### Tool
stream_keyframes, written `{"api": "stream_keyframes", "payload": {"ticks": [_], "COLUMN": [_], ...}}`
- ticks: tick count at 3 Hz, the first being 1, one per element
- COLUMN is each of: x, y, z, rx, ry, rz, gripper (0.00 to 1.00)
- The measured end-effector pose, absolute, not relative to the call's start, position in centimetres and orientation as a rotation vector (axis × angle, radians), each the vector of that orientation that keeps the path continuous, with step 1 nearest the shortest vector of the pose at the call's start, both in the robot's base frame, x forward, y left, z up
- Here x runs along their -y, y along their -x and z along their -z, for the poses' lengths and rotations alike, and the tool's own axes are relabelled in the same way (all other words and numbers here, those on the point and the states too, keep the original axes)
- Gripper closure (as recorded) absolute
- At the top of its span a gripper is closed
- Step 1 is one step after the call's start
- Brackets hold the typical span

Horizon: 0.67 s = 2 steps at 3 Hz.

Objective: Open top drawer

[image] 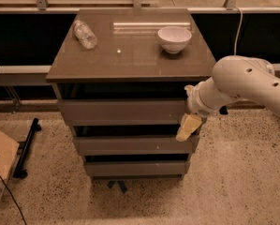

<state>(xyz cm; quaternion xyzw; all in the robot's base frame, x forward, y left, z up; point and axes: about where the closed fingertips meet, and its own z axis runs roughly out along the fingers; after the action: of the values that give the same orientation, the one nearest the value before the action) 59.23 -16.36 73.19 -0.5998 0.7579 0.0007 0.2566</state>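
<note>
Gripper [188, 127] at the top drawer's [123, 111] right end

It hangs just under the table's [130, 62] front-right corner; honestly can't tell if it's open or closed.

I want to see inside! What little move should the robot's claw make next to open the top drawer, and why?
Probably nudge the claw into the dark gap above the top drawer's front. The claw hangs at its front's lower right corner, the front shows no handle, and the drawer looks shut, so the top edge seems the place to catch before pulling.
</note>
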Motion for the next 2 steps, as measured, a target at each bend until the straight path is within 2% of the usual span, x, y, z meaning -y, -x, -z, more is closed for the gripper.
{"api": "stream_keyframes", "payload": {"ticks": [2], "x": [15.7], "y": [-63.4], "z": [-68.4], "rx": [-2.092], "ry": [1.572], "rz": [-0.144], "gripper": [0.0]}}
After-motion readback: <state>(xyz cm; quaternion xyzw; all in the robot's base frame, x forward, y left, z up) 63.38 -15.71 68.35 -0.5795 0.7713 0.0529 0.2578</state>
